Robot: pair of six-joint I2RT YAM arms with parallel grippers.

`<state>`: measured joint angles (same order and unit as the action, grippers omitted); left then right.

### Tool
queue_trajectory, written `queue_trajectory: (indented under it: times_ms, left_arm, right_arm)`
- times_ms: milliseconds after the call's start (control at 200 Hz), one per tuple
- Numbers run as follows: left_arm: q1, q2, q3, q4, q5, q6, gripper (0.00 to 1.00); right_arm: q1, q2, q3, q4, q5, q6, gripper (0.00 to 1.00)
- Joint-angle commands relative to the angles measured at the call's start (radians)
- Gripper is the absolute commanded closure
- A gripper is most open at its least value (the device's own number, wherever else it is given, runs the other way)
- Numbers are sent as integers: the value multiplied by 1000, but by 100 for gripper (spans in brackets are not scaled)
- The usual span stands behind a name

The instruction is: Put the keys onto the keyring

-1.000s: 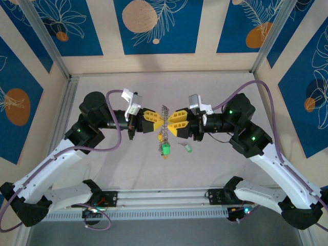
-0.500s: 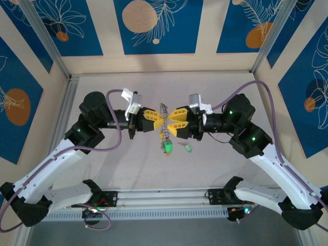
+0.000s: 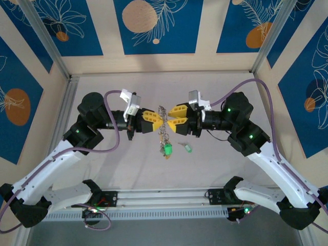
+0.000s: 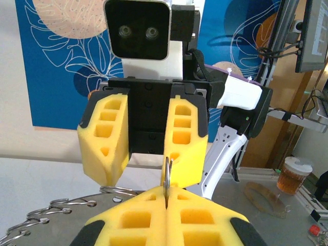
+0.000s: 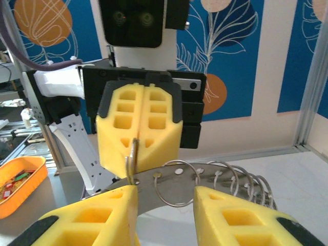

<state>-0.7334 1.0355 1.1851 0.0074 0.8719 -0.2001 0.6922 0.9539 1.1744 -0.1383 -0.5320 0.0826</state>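
Though right fingers (image 3: 178,110) gape, left fingers (image 3: 149,117) pinch keyring (image 3: 163,131).

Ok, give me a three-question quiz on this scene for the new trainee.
1. True or false: the right gripper is open.
2. Which one is shut on the keyring? A) the left gripper B) the right one C) neither
3. Fill in: the loose key lying on the table has a ___ head.
Key: 1 true; 2 A; 3 green.

Two keys (image 3: 166,149) (image 3: 187,148) (green-headed), one keyring (image 3: 163,122)
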Motion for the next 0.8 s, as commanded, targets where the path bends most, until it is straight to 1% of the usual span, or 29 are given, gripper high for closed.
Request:
queue_trajectory:
  times_ms: [0, 140, 285, 375, 515, 795]
  left_arm:
    - [1, -20, 9, 42, 19, 7, 100]
    - [0, -20, 13, 42, 19, 10, 100]
    - [1, -14, 16, 42, 29, 6, 100]
    - [1, -10, 11, 49, 30, 2, 100]
    - [0, -9, 9, 59, 33, -3, 100]
    - [2, -7, 14, 53, 33, 1, 100]
  right_arm:
    - [3, -16, -21, 42, -72, 4, 65]
    - [10, -51, -33, 13, -98, -44, 65]
    - [11, -53, -32, 9, -110, -47, 66]
    - [12, -38, -32, 40, -115, -34, 67]
    - [12, -16, -24, 75, -87, -14, 68]
    - [19, 9, -21, 136, -101, 11, 68]
